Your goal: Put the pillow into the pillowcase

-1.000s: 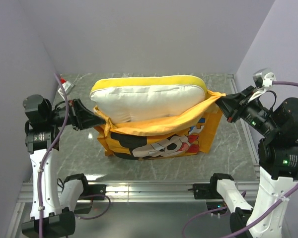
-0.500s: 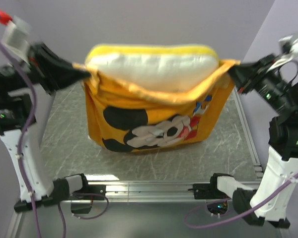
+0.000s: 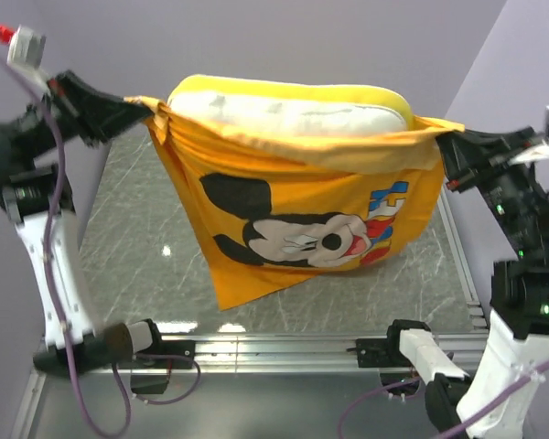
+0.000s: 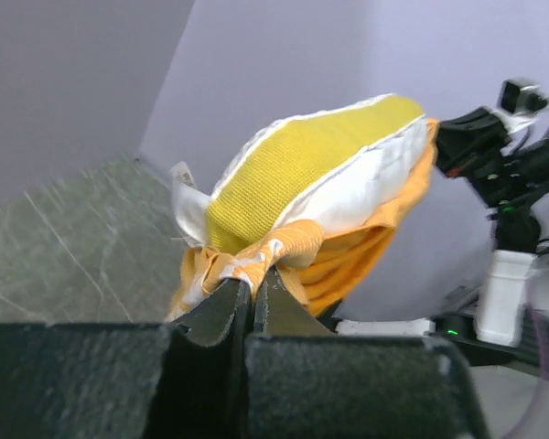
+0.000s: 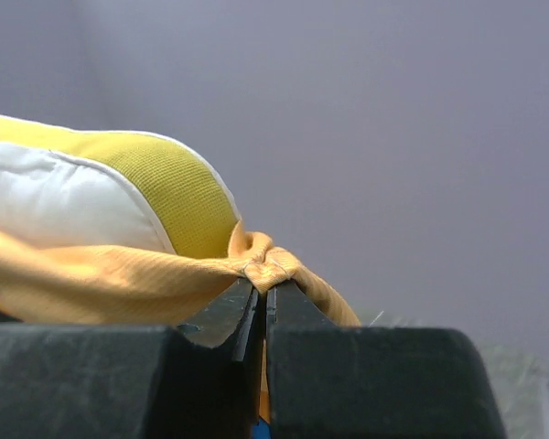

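A: State of left gripper (image 4: 253, 285)?
B: Clamped on a bunched corner of the pillowcase (image 3: 302, 206) mouth. Same for right gripper (image 5: 263, 291), pinching the opposite corner.
A: Between them?
B: Orange case slung aloft, printed face toward the camera. Contact with the surface below not discernible. Inside, the pillow (image 3: 293, 112), yellow-edged top protruding from the mouth.
A: Step in hand?
B: Probably settling the pillow deeper. Next, likely a shake or a lowering, with both pinches kept firm and level.
A: Surroundings?
B: Grey marbled table (image 3: 128, 247), aluminium rail (image 3: 284, 346) at the near edge, plain lilac walls (image 3: 284, 46).
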